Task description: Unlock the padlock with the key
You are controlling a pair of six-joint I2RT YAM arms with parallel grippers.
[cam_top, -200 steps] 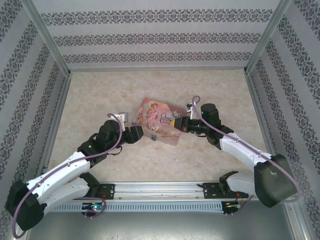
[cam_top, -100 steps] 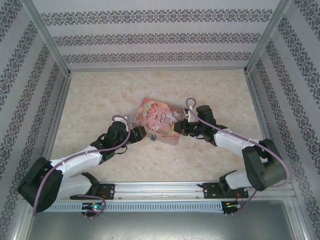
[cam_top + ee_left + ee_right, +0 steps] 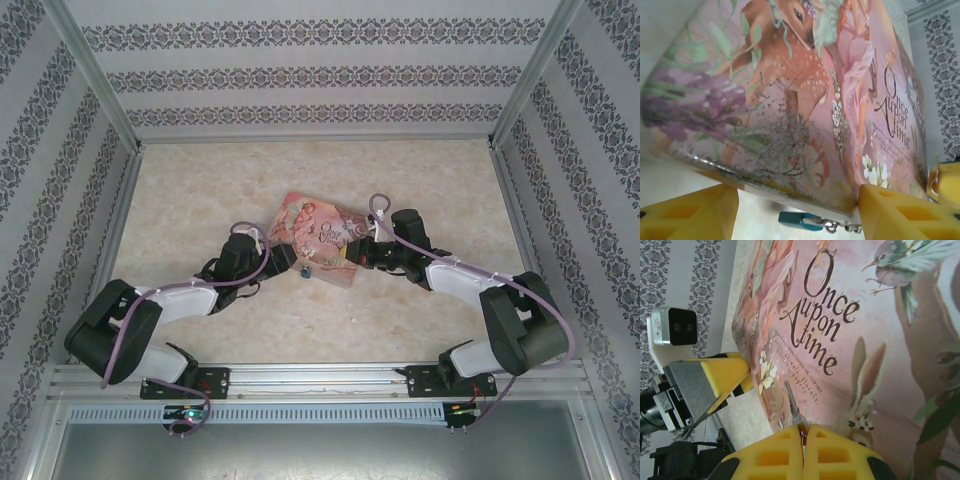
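The pink illustrated tin (image 3: 320,238) lies mid-table. The tiny blue-teal padlock (image 3: 304,272) hangs by its silvery shackle at the tin's near edge. In the left wrist view the padlock (image 3: 799,220) lies low under the tin's rim (image 3: 790,190), between the two wide-apart yellow fingers (image 3: 690,215) of my open left gripper (image 3: 797,200). My left gripper (image 3: 284,262) sits just left of the padlock. My right gripper (image 3: 352,250) is over the tin's right end. It (image 3: 803,431) is shut on the small silvery key (image 3: 793,402), whose blade points out over the tin's lid (image 3: 865,315).
The left gripper's yellow finger (image 3: 726,374) and wrist camera (image 3: 672,327) stand across the tin from the right gripper. Patterned walls (image 3: 320,75) and metal rails (image 3: 320,380) enclose the beige table (image 3: 200,190).
The left arm has stretched lower and forward, bringing its gripper up to the padlock at the tin's edge. The right gripper has sunk lower over the tin, key still held.
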